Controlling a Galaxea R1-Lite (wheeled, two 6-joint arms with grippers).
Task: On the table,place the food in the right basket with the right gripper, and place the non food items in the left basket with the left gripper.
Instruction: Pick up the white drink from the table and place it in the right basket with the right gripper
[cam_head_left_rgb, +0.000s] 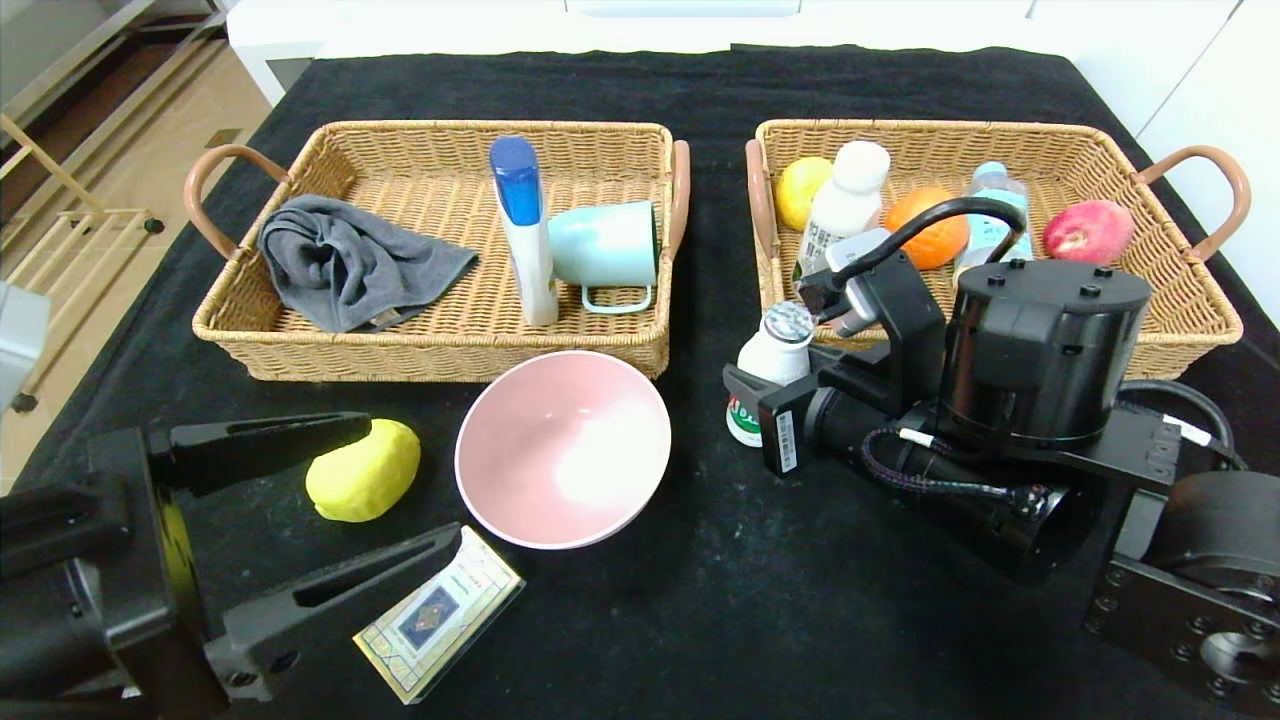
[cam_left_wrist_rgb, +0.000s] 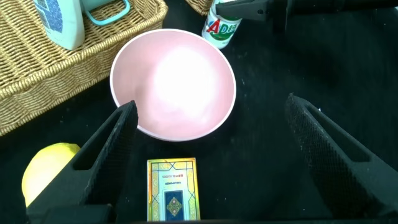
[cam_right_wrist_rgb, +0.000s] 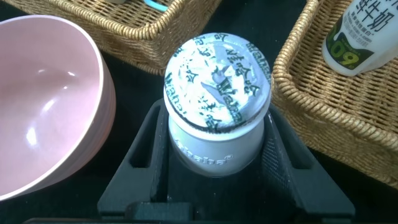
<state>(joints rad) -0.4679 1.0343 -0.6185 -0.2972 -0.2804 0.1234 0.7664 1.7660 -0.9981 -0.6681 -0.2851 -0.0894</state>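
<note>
- Left gripper (cam_head_left_rgb: 345, 500) near-left, well above the table, fingers spread wide, nothing between them; looks idle or lined up toward the non-food in front of it.
- Card box (cam_head_left_rgb: 440, 627) lies flat at near centre-left, well below the gripper's lower finger; non-food, not yet binned.
- Lemon (cam_head_left_rgb: 363, 470) sits between the spread fingers' line in head view, on the table; food, so probably the right arm's job later.
- Pink bowl (cam_head_left_rgb: 563, 447) upright and empty, centre, just in front of left basket (cam_head_left_rgb: 450, 345); non-food, still out.
- Right gripper (cam_right_wrist_rgb: 214, 177) reaches in from the right, fingers pressed on both sides of the bottle (cam_right_wrist_rgb: 217, 106); grip is high on the body, likely so it lifts upright.
- Bottle: small, white, foil lid with green print, red-green label; stands on the table between bowl and right basket (cam_head_left_rgb: 1180, 330), not yet in.
- Left basket, far: grey cloth, blue-capped bottle, teal mug.
- Right basket, far: fruit, two bottles.
</note>
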